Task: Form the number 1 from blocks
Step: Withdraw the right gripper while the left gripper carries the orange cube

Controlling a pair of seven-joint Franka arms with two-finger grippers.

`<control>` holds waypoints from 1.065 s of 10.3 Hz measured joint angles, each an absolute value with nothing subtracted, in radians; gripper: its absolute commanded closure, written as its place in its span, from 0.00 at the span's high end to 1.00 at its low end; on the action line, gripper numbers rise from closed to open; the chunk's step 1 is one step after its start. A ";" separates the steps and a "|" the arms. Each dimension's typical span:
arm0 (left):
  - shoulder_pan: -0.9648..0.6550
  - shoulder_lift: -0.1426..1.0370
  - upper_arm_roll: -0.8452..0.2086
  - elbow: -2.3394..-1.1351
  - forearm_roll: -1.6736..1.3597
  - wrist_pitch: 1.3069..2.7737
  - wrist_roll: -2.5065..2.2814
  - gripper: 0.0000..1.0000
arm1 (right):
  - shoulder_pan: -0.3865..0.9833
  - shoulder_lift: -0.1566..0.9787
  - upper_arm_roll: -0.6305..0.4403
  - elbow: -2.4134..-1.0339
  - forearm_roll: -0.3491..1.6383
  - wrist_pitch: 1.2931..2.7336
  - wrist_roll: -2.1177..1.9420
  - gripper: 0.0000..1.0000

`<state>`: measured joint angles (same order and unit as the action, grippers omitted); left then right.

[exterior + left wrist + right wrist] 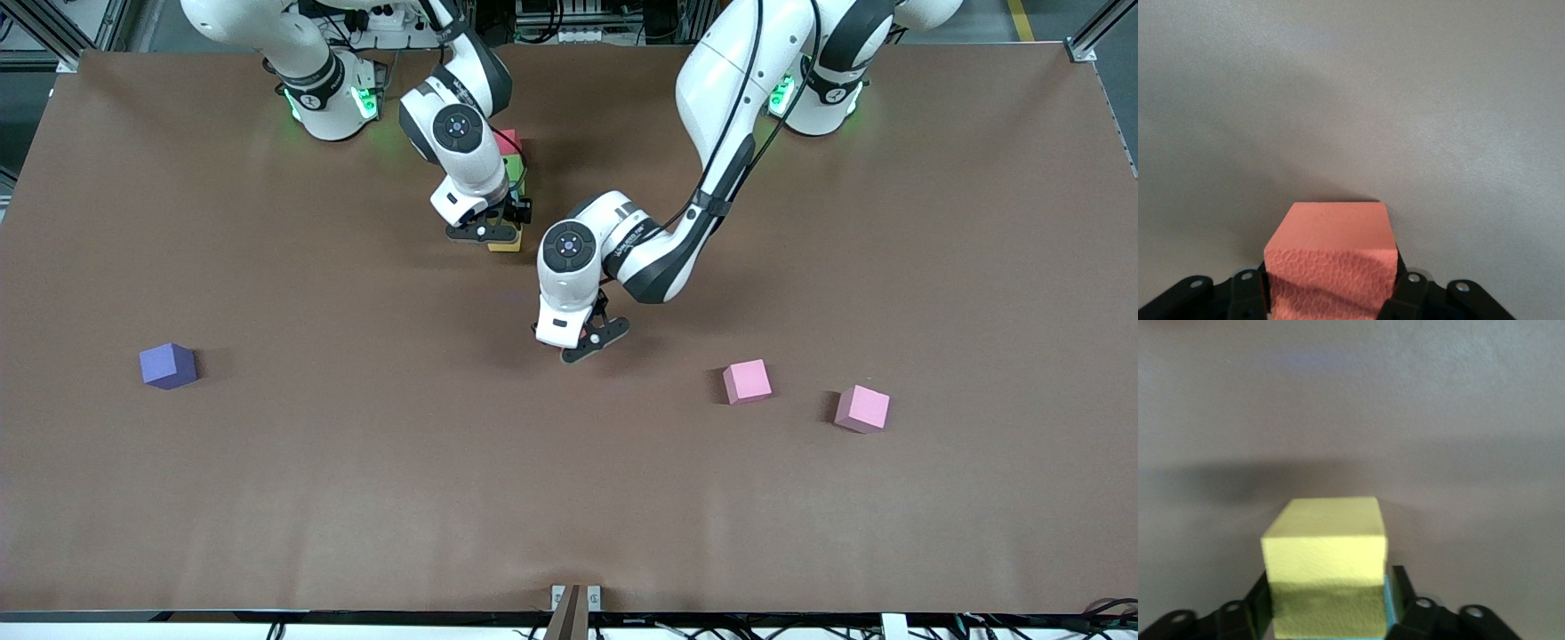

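Observation:
Red block [507, 140] and green block [514, 169] lie in a row running toward the front camera. The yellow block [505, 245] sits at the row's near end, with my right gripper [498, 233] opening around it. In the right wrist view the yellow block [1328, 567] fills the space between the fingers [1405, 587], and a sliver of the blue block [1389, 603] shows right against it. My left gripper [589, 345] hangs low over bare table, shut on the orange block [1331, 257], which is barely visible in the front view.
A purple cube [168, 365] lies toward the right arm's end of the table. Two pink cubes [747, 381] [862, 409] lie toward the left arm's end, nearer the front camera than the left gripper.

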<state>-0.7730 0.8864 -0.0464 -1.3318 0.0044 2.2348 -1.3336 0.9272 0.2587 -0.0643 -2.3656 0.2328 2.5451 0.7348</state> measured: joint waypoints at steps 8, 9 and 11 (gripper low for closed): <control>-0.813 0.885 -0.047 -1.317 0.020 2.238 -1.207 0.00 | 0.688 0.060 -0.065 -2.358 0.230 2.383 0.591 1.00; -0.831 0.884 -0.046 -1.300 0.021 2.238 -1.175 0.00 | 0.608 0.054 -0.066 -2.333 0.217 2.327 0.466 1.00; -0.864 0.881 -0.046 -1.262 0.021 2.239 -1.137 0.00 | 0.450 0.056 -0.070 -2.236 0.143 2.165 0.267 1.00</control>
